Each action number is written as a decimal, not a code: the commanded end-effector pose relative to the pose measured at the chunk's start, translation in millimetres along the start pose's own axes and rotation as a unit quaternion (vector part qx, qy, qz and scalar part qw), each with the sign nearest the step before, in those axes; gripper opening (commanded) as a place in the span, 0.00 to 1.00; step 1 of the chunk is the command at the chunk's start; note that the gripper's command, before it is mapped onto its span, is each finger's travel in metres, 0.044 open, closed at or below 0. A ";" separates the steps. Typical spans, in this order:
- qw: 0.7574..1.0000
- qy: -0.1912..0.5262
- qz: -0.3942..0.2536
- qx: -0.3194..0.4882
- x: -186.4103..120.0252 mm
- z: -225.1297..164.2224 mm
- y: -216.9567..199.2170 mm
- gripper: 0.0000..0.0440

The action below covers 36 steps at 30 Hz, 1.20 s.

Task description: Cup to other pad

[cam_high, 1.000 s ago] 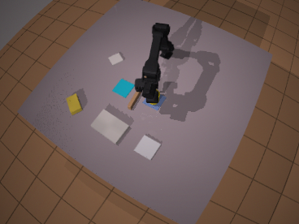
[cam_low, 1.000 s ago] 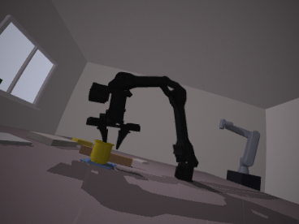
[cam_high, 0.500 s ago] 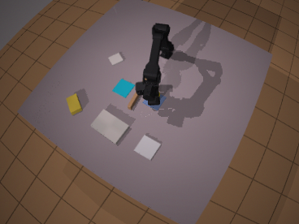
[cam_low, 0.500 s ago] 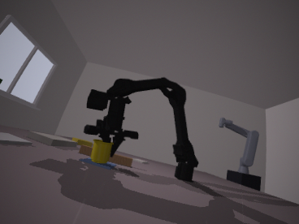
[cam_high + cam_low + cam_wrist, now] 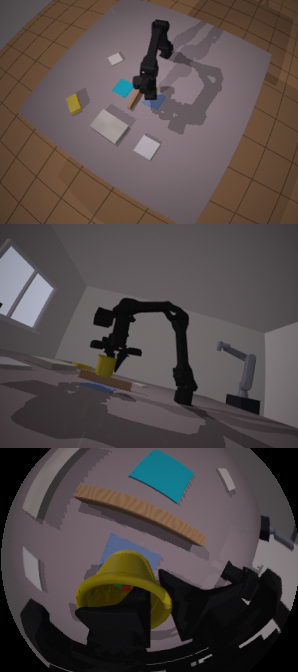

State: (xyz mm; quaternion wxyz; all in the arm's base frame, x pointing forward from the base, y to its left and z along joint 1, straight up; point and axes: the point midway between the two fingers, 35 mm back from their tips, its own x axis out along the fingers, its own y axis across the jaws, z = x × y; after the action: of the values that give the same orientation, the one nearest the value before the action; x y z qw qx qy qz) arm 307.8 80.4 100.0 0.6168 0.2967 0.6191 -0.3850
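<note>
Gripper (image 5: pixel 151 97) (image 5: pixel 113 364) (image 5: pixel 153 573): pointing down, fingers clamped on the cup's wall
Cup (image 5: pixel 105 366) (image 5: pixel 135 566): raised above the blue pad (image 5: pixel 154 101) (image 5: pixel 97 387) (image 5: pixel 114 546)
Marbles (image 5: pixel 123 587): red, green, inside

From my seat I see the yellow cup (image 5: pixel 156 90) (image 5: pixel 105 365) (image 5: pixel 131 564) off the blue pad (image 5: pixel 154 101) (image 5: pixel 97 387) (image 5: pixel 125 548) now, raised in the claw (image 5: pixel 151 96) (image 5: pixel 113 364) (image 5: pixel 156 598). A second ago the claw's fingers stood apart (wide, to my eye), with the cup on the pad beneath them; now they are closed on its wall, and the pad shows bare below the claw.
</note>
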 end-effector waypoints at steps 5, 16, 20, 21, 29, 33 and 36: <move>0.999 -0.001 0.031 0.039 -31.6 12.0 -4.5 0.01; 0.994 -0.011 0.062 0.088 -53.6 38.0 -5.9 0.00; 0.991 -0.018 0.074 0.106 -57.2 52.0 -6.7 0.00; 0.991 -0.020 0.077 0.111 -57.7 55.7 -7.0 0.00; 0.984 -0.032 0.096 0.144 -58.5 86.7 -11.8 0.00; 0.981 -0.038 0.103 0.159 -56.6 102.1 -15.6 0.00; 0.979 -0.042 0.107 0.170 -54.1 113.0 -19.0 0.00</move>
State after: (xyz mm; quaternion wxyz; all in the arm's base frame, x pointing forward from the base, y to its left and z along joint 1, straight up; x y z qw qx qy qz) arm 353.2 -8.4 163.4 0.6193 0.4410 0.4919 -0.4243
